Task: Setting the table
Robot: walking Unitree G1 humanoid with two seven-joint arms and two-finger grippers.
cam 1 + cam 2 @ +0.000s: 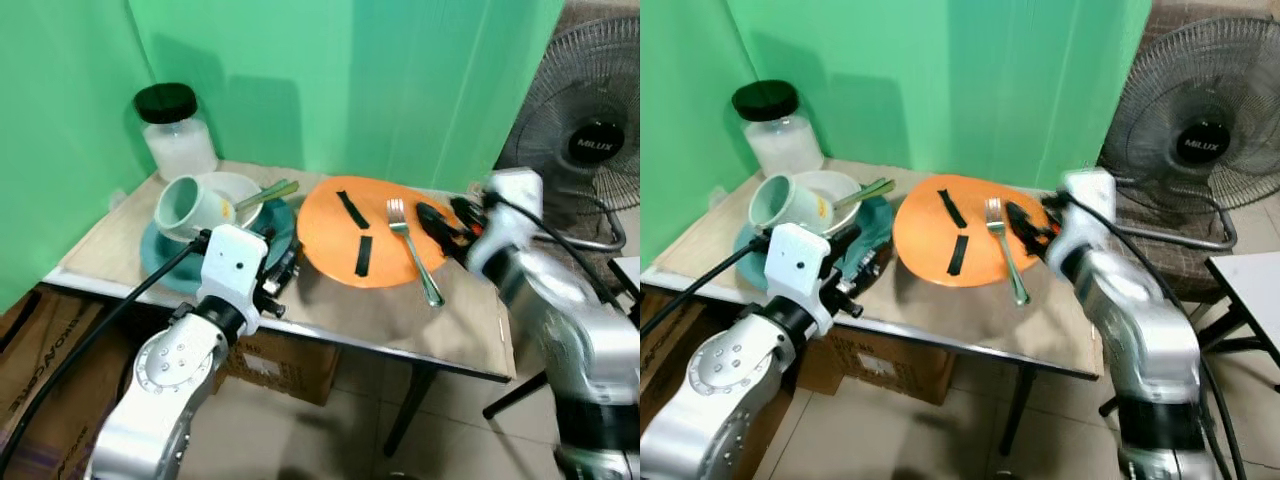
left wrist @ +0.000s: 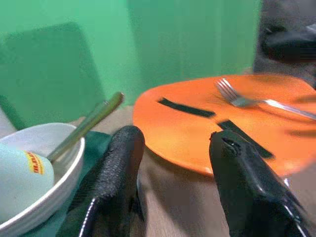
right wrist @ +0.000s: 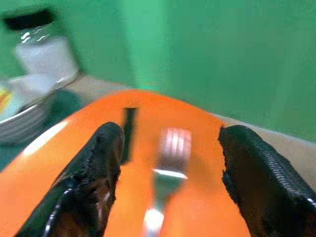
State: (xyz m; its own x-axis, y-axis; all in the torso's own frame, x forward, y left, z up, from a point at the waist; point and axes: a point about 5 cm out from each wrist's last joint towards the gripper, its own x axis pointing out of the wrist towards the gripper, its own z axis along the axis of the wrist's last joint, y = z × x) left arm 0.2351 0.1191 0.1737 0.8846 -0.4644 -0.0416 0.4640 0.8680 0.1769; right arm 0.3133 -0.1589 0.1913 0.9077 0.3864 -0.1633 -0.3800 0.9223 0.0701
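The fork lies on the right side of the orange plate, tines far, handle running near-right past the rim onto the surface. The right gripper hovers wide apart over it; the left gripper spreads wide beside the bowl.

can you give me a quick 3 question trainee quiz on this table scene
1. True or false: the fork lies on the orange plate.
2. What does the mug rest in? A) white bowl B) jar C) orange plate
3. Which gripper has the fork between its open fingers?

Key:
1. True; its handle runs past the rim.
2. A, the white bowl, stacked on the teal plate.
3. The right gripper; the left gripper, also open, sits between the teal and orange plates.
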